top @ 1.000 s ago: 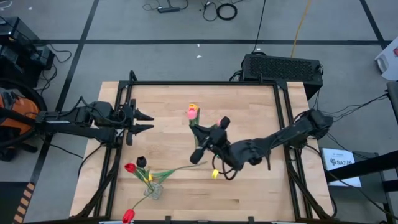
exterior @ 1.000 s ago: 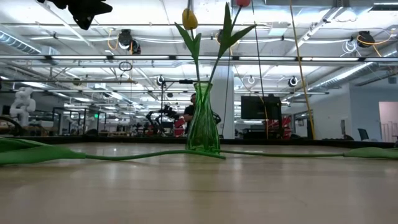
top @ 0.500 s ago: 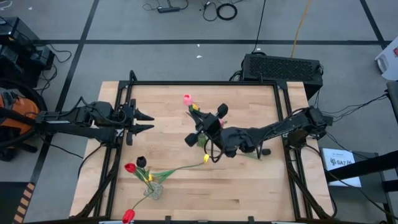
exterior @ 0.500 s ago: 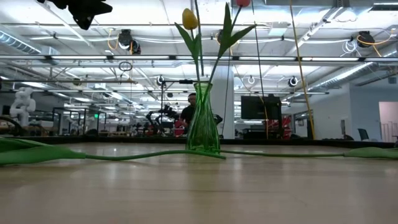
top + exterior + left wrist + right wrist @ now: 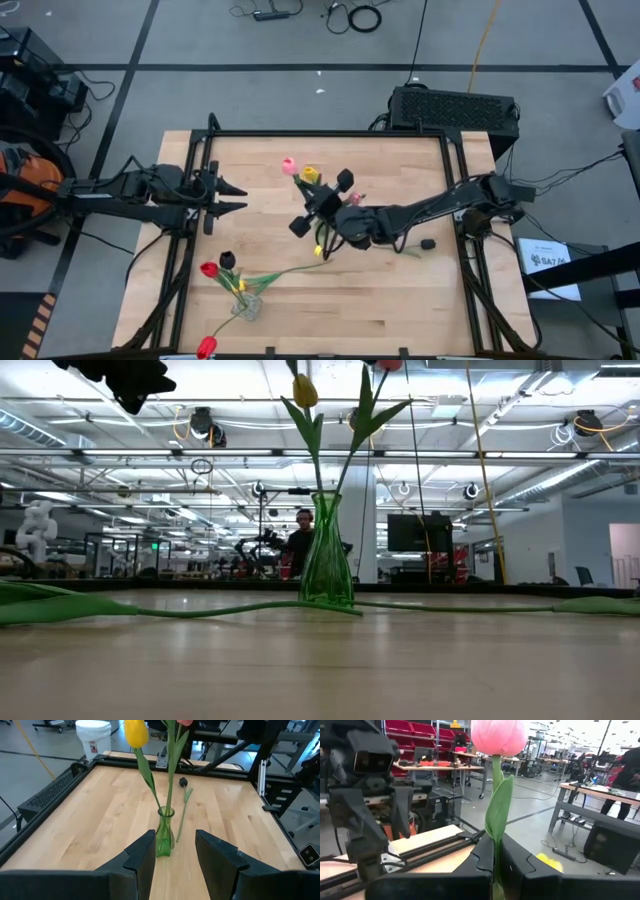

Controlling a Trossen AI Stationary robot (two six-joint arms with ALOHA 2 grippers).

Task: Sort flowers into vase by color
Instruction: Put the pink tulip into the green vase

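A green glass vase (image 5: 164, 832) stands mid-table on its base and holds a yellow tulip (image 5: 136, 732) and a second tulip with a pink-red head (image 5: 390, 364). My right gripper (image 5: 314, 198) reaches in level from the table's right, above the vase, and is shut on a pink tulip (image 5: 499, 735); the pink head (image 5: 288, 166) shows just left of the yellow head (image 5: 310, 174). My left gripper (image 5: 243, 197) waits open at the table's left, pointing at the vase, its fingers empty (image 5: 175, 847). My right gripper pinches the pink tulip's stem (image 5: 496, 851) between its two fingers, below the head, where a leaf wraps it. The fingers come level from the table's right and lie across the stem. The tulip stands upright, head above the fingers, lifted clear of table and vase.
A clear vase (image 5: 247, 305) near the front left holds red (image 5: 208, 269) and black (image 5: 227, 260) tulips. A red head (image 5: 206, 347) lies at the near edge. Long stems (image 5: 200, 610) lie on the table. A small black thing (image 5: 427, 243) sits at the right.
My right gripper has carried the pink tulip toward the table's left and slightly toward the far edge, sinking a little and rolling somewhat. The pink head has passed from beside the yellow head to its left. The vase and its tulips have stayed put.
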